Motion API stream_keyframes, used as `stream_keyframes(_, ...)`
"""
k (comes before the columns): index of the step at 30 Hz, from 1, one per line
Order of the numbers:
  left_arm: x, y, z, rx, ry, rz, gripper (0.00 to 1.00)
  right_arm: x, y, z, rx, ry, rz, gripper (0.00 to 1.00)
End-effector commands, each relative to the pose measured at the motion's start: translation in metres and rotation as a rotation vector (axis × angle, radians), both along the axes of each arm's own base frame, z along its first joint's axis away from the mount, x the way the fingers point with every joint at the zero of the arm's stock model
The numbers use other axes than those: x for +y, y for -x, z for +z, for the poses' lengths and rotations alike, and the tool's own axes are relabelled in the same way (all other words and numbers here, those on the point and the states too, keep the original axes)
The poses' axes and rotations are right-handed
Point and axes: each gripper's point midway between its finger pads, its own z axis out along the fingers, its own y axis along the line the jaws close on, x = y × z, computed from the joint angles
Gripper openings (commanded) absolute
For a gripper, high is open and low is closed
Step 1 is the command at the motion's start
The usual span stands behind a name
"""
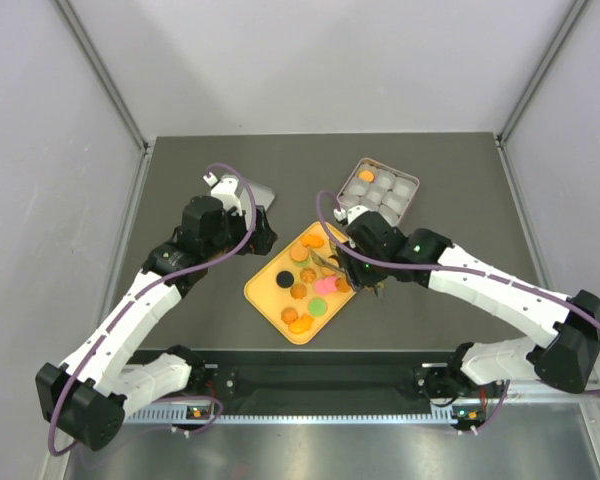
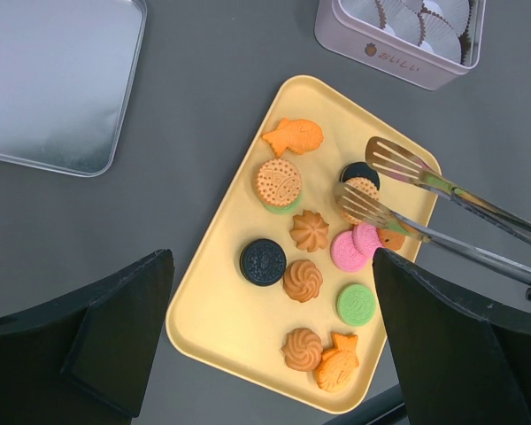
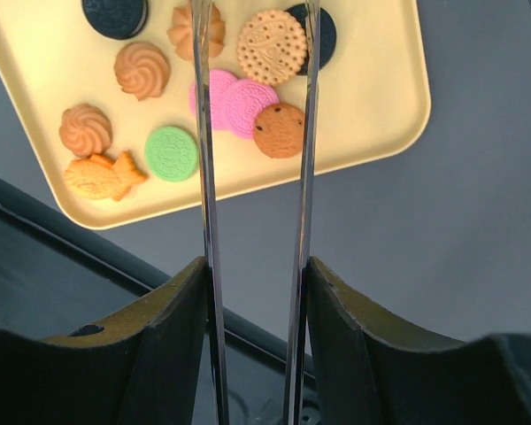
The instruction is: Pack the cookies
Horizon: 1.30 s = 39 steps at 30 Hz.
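Our R tool (image 3: 255, 266) grips tongs (image 2: 394, 159), blades apart over cookies (image 2: 311, 232) on tray (image 2: 221, 328); our L tool (image 2: 273, 257) wide open, empty.

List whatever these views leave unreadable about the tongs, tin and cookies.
Tongs tips: right wrist view, cut off by the top edge.
Tin: left wrist view, cropped by the top edge; most cups unseen.
Black cookie: right wrist view, partly behind the tan biscuit and a tong arm.
Cookies: top view, too small to tell types; some under the tongs.
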Motion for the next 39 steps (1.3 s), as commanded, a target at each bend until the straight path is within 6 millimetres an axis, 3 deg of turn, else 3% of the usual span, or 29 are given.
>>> stream_keyframes(1, 0.000, -0.004, 0.004, -0.024, 0.002, 0.000, 0.99, -0.006, -0.003, 0.010, -0.048, 0.020, -0.031, 0.46)
stream_keyframes(29, 0.001, -0.005, 0.002, -0.014, -0.002, 0.007, 0.99, 0.006, 0.011, -0.012, -0.006, 0.090, 0.009, 0.47)
stream_keyframes(39, 0.001, -0.004, 0.001, -0.013, -0.003, 0.003, 0.99, 0.001, 0.012, -0.016, -0.008, 0.132, -0.003, 0.47)
